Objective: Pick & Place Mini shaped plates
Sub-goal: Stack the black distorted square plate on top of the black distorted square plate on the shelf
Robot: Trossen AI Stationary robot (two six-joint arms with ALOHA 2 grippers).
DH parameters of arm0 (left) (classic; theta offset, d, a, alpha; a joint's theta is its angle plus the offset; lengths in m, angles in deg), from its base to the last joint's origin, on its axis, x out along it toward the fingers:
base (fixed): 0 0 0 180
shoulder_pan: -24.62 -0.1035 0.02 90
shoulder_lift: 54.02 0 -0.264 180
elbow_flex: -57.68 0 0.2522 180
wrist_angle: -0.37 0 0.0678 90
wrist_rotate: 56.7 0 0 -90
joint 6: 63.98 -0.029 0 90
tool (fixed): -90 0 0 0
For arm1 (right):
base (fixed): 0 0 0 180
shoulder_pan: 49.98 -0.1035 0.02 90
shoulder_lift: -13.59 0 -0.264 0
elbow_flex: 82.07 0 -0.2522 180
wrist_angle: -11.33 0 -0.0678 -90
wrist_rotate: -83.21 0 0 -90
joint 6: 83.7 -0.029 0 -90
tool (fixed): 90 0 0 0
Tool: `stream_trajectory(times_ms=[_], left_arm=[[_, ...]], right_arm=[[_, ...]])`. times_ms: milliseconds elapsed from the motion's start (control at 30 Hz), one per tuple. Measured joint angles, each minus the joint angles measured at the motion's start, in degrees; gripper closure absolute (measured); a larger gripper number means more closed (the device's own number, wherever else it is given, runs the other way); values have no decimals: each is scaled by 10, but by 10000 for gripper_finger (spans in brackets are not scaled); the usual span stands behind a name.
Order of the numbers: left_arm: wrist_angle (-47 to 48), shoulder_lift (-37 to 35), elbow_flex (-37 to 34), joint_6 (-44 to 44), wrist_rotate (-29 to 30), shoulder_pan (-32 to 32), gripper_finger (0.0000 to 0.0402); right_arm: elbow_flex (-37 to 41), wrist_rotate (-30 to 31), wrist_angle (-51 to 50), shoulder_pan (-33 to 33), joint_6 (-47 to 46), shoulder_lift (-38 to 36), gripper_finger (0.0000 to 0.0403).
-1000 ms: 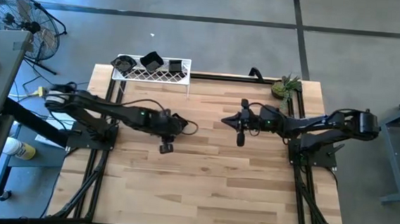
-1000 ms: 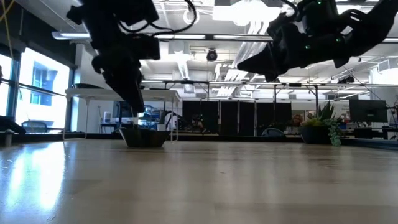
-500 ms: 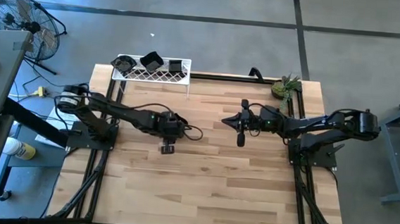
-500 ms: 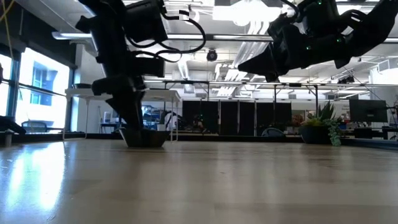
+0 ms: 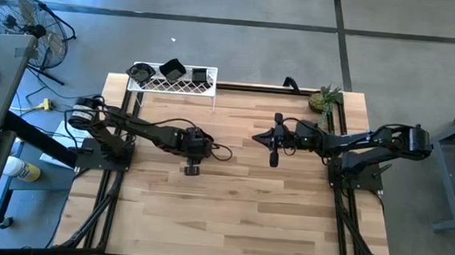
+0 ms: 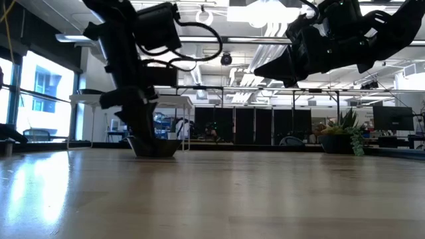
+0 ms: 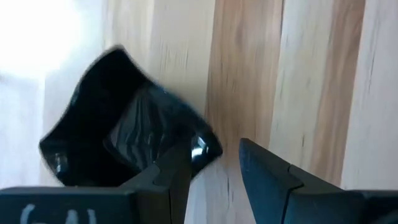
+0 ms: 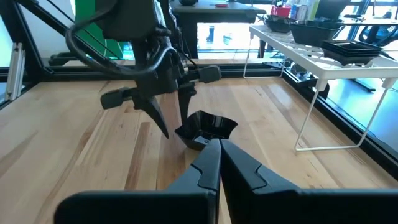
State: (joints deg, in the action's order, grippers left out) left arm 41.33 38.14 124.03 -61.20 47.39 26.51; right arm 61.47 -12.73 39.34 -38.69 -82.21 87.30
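small glossy black plate (image 7: 127,140) lying flat on the bench, left of its middle, under the left claw (image 5: 191,167) partly open astride one rim corner; likely light, stiff, slippery, chip-prone, best pinched across the raised rim; right claw (image 5: 273,157) shut, idle.

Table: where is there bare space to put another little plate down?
The wide wood of the table in front of both arms is bare, and so is the stretch between the white wire rack and the potted plant. It is crowded at the middle left, where the left pincer hangs open over the black plate.
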Motion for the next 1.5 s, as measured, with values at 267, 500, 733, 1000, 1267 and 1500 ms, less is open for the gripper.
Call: stream_trajectory(times_ms=[267,500,733,1000,1267,1500], left_arm=[[-7,5,0,-2,18,0,297],[-4,5,0,-19,-3,0,388],[28,-8,26,-26,-11,0,398],[145,-48,121,-45,-11,0,400],[303,-137,199,-11,57,-18,401],[395,-213,260,-7,106,-111,401]], right_arm=[[0,0,-3,0,1,0,401],[0,1,-3,0,3,0,398],[0,1,-3,0,5,0,397],[0,2,-5,0,5,0,401],[0,2,-9,0,5,0,399],[0,2,-9,0,5,0,397]])
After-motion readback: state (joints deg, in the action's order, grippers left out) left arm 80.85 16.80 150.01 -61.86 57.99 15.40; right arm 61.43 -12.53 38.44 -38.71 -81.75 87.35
